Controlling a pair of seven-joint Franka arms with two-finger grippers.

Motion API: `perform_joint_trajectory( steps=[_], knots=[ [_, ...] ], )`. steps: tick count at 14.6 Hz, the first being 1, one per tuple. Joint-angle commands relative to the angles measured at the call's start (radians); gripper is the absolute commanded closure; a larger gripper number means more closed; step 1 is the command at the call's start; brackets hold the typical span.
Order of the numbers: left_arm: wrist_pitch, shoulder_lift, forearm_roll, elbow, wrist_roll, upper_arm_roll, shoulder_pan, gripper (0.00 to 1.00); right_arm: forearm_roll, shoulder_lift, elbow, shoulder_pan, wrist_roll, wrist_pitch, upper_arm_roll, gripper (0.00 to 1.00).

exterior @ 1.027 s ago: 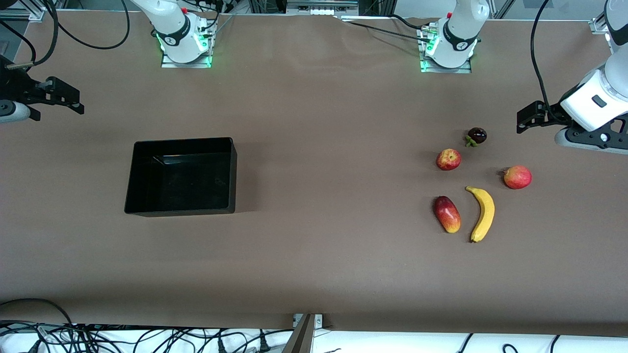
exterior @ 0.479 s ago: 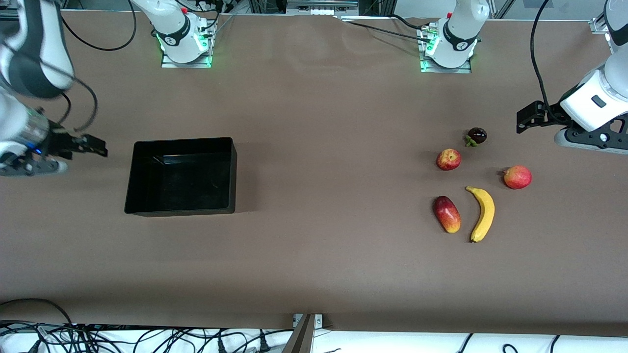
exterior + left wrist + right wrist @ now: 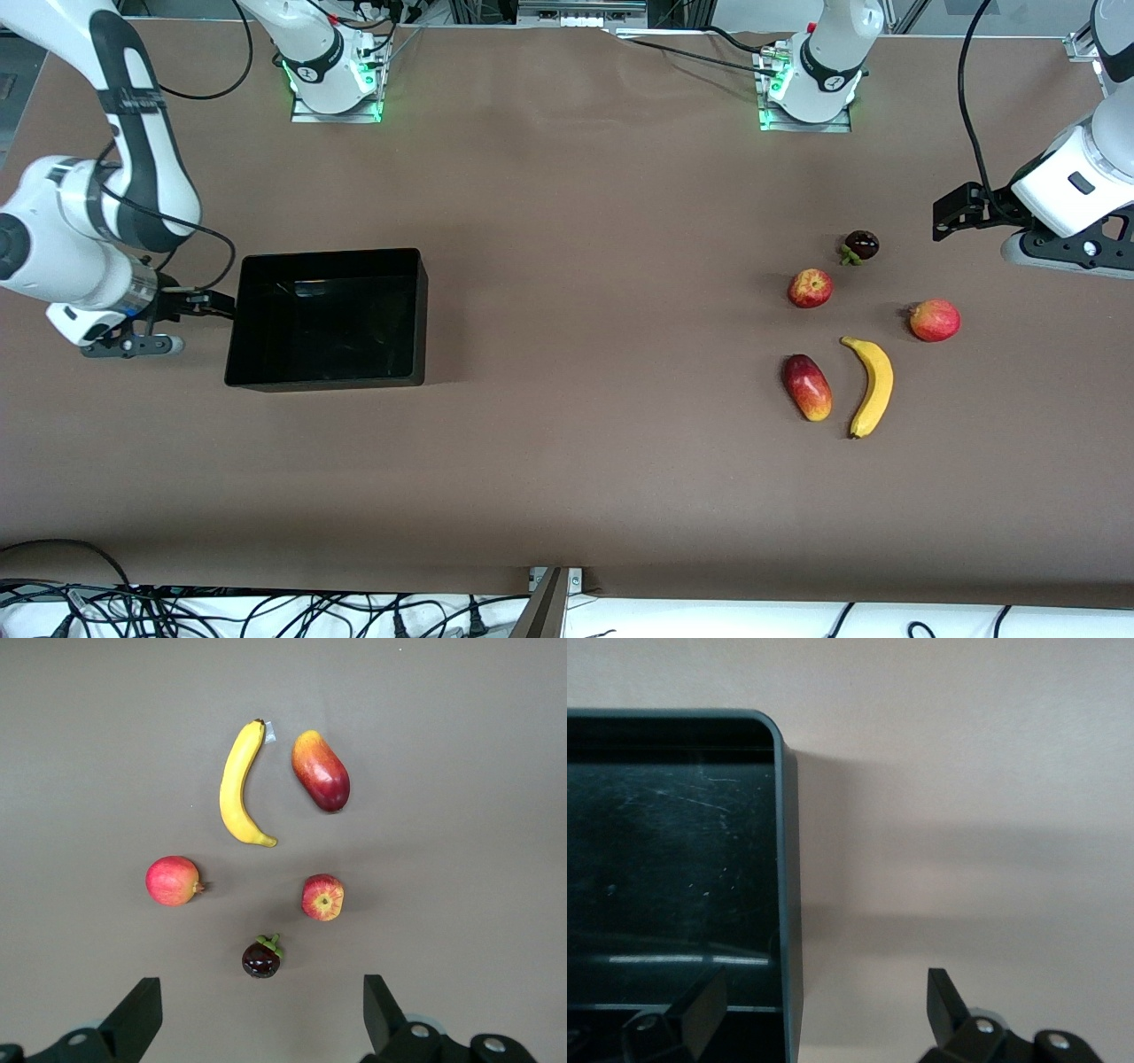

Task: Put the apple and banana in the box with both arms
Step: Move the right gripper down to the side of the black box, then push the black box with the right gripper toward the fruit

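- Apple (image 3: 810, 288): on counter (image 3: 576, 461), left arm's end, near banana (image 3: 873, 386).
- Box (image 3: 239, 354): empty, right arm's end.
- Right gripper (image 3: 205, 304): jaws apart, straddling box wall.
- Left gripper (image 3: 952, 213): jaws apart, waiting above counter.

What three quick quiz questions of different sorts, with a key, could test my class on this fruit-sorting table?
1. True or false: the black box already holds fruit.
2. Multiple choice: which fruit lies nearest the front camera? A) the apple B) the banana C) the mangosteen
3. Fill in: the right gripper has its jaws open, straddling the box's end ____.

Key
1. False: the box is empty, and all five fruits, including the pomegranate and the mango, lie on the table toward the left arm's end.
2. B
3. wall. The left gripper waits, jaws open, above the table beside the fruits.
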Motion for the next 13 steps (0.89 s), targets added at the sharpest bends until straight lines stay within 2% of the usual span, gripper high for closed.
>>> perform_joint_trajectory(
  steps=[1,4,6,7,10,11,13],
  knots=[
    [-0.02,0.008,-0.006,0.026,-0.011,-0.001,-0.003,0.0,0.043,-0.019,-0.109,-0.006,0.008,0.094,0.006,0.0],
    [-0.02,0.008,-0.006,0.025,-0.009,0.001,-0.001,0.0,0.066,-0.015,-0.154,-0.006,0.008,0.134,0.006,0.04],
    [-0.021,0.008,-0.006,0.025,-0.009,0.001,-0.001,0.0,0.068,-0.005,-0.154,-0.006,0.008,0.136,0.006,0.15],
    [-0.021,0.008,-0.006,0.025,-0.011,0.001,-0.001,0.0,0.069,-0.002,-0.154,-0.006,0.008,0.136,0.006,0.28],
    [-0.021,0.008,-0.008,0.025,-0.009,0.001,-0.001,0.0,0.069,-0.001,-0.148,-0.006,0.008,0.129,0.006,0.93],
    [-0.021,0.008,-0.006,0.025,-0.009,0.001,-0.001,0.0,0.069,-0.001,-0.142,-0.006,0.008,0.128,0.008,1.0],
    [-0.021,0.008,-0.008,0.025,-0.009,0.001,-0.001,0.0,0.069,-0.002,-0.111,-0.005,-0.001,0.122,0.009,1.0]
  ],
)
